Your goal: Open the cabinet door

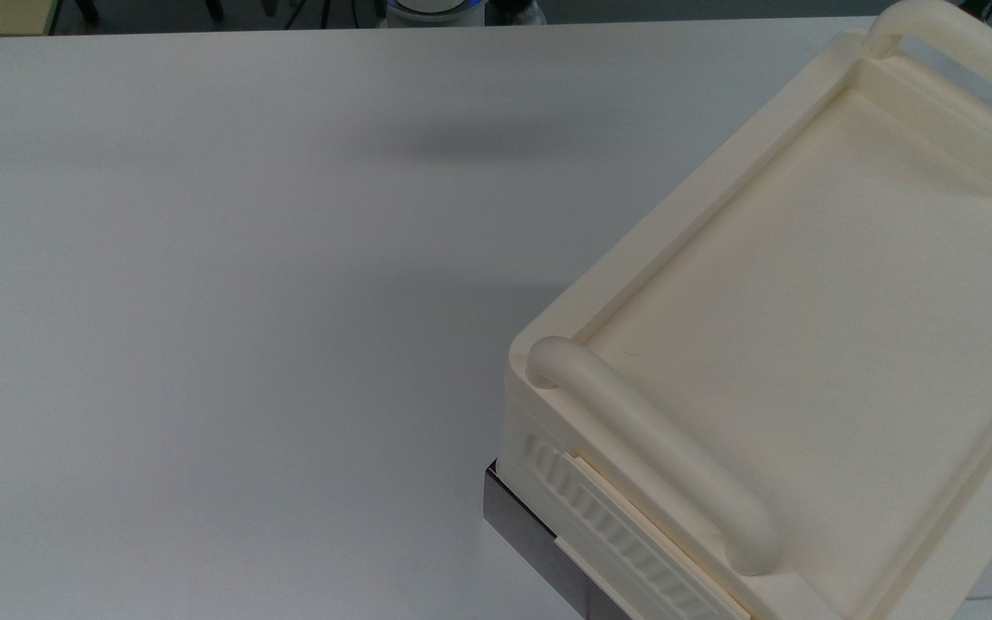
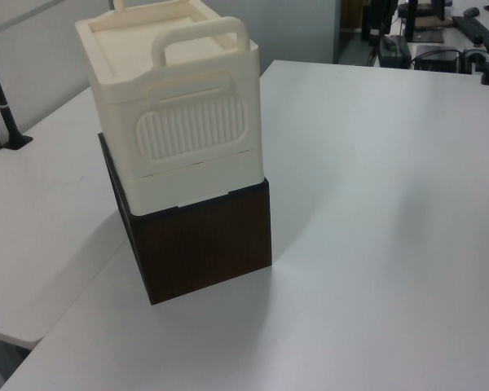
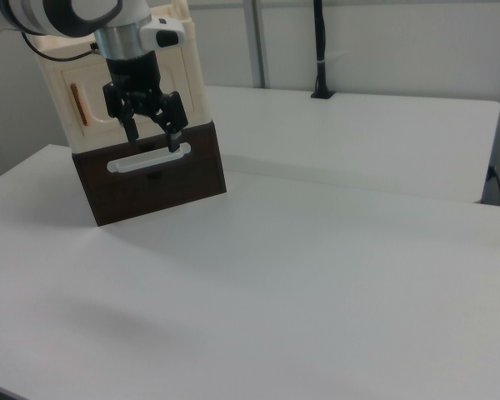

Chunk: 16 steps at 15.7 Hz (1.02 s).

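Cream cabinet (image 2: 183, 122) upright, cabinet door (image 3: 83, 104) shut

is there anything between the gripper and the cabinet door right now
Nothing visible. In the right view the gripper hangs with fingers open in front of the cabinet, the cabinet door just to the right view's left.

It looks like a lab or office workroom. A broad white surface (image 3: 317, 275) stands beside another like it, with black clamp poles (image 3: 320, 50) fixed at the far edges. Grey partition walls (image 3: 383, 42) stand behind, and dark equipment and cables (image 2: 424, 32) crowd the left view's far right.
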### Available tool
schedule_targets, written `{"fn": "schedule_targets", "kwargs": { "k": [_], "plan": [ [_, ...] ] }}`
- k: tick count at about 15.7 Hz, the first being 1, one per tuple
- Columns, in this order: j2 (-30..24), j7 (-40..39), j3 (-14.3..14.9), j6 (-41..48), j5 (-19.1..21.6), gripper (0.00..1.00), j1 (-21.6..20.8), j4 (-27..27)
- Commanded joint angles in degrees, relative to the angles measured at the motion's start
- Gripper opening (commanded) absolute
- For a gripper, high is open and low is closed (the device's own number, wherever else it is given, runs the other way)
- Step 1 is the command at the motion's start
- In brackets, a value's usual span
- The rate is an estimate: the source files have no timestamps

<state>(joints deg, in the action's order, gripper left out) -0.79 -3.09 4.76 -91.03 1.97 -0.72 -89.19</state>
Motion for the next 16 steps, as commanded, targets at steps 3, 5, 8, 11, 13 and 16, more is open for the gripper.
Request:
{"fn": "schedule_targets", "kwargs": {
  "k": [3, 5, 8, 11, 13, 16],
  "plan": [
    [-0.4, -1.1, -0.3, -1.6, -1.1, 1.00, 0.3, -0.9],
    [-0.4, -1.1, -0.4, -1.7, -1.1, 1.00, 0.3, -0.9],
    [-0.4, -1.1, -0.4, -2.2, -1.1, 1.00, 0.3, -0.9],
    [-0.4, -1.2, -0.4, -2.3, -1.0, 1.00, 0.4, -0.9],
    [-0.3, -1.4, -0.4, -2.4, -1.0, 1.00, 0.5, -0.9],
    [-0.4, -3.4, -0.4, -2.3, -0.5, 1.00, 0.5, -0.9]
  ]
}}
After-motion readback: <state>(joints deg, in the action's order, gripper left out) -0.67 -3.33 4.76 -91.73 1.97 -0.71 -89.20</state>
